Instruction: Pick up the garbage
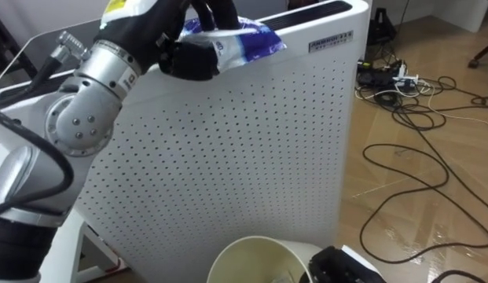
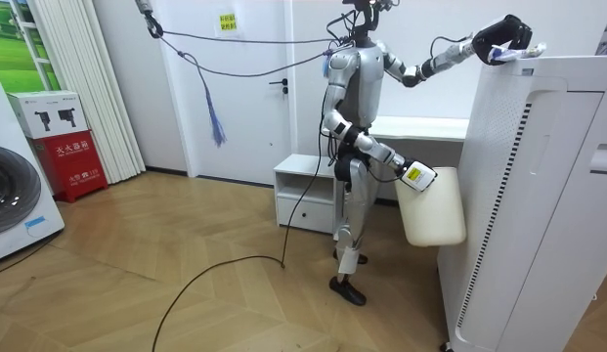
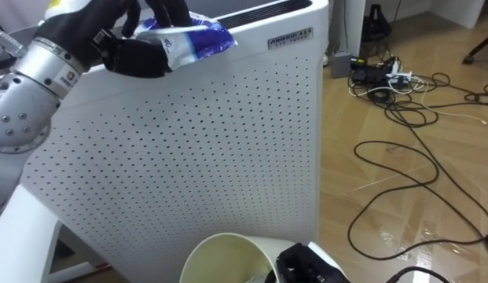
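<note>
Left hand (image 1: 188,55) clenched round a blue-white wrapper (image 1: 247,43) at the top edge of the white perforated unit (image 1: 244,157). The wrapper's long axis runs 9-to-3, free end at 3 o'clock. Room view adds the whole cream bin (image 2: 432,210), held low at the right hand (image 2: 412,174); that hand is closed on it.

Partly hidden under left hand (image 1: 188,49): wrapper (image 1: 253,41); bin (image 1: 255,253) cut by bottom edge.
</note>
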